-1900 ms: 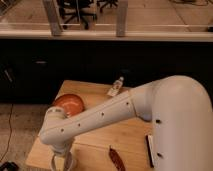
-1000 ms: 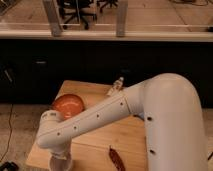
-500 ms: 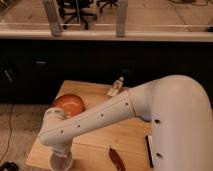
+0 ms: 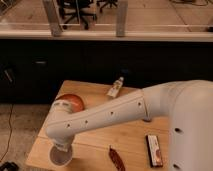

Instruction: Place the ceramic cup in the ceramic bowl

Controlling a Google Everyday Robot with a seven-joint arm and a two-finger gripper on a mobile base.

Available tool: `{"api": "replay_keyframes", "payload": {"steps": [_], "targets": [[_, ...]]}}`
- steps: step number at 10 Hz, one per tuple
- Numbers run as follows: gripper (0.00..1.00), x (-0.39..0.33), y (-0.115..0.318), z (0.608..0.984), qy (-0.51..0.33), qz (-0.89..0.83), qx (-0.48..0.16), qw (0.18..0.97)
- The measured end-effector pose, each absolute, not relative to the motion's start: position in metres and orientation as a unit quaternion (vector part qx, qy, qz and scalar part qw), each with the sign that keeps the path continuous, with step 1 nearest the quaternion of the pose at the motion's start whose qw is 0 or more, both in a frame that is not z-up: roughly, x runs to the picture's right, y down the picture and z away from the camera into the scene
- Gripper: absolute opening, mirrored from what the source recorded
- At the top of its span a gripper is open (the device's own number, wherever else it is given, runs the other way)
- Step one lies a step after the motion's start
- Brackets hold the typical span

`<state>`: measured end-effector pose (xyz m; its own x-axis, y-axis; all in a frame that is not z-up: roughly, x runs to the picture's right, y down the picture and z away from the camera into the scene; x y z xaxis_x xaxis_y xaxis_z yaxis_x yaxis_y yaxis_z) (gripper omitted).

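The orange-red ceramic bowl (image 4: 73, 101) sits at the left side of the wooden table (image 4: 135, 140), partly hidden behind my white arm (image 4: 110, 117). The pale ceramic cup (image 4: 60, 156) is held in my gripper just above the table's front left corner, directly under my wrist. My gripper (image 4: 61, 148) reaches down onto the cup from above and is mostly hidden by the wrist.
A small white bottle (image 4: 116, 88) lies near the table's far edge. A dark red object (image 4: 116, 158) lies near the front edge, and a dark flat bar-shaped package (image 4: 154, 150) lies at the right. A dark cabinet front stands behind the table.
The arm shifted slightly left, then back right, staying over the cup. The cup has been lifted slightly, and the bowl has not moved.
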<state>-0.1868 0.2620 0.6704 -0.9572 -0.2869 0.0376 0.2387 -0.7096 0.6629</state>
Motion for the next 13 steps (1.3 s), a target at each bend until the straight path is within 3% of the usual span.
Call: {"api": "replay_keyframes", "payload": {"steps": [5,13], "targets": [[0.0,-0.185,0.213,0.668,-0.343,-0.918,0.053,0.193],[0.0,-0.194,0.133,0.722,-0.341,-0.91,0.039,0.233]]}}
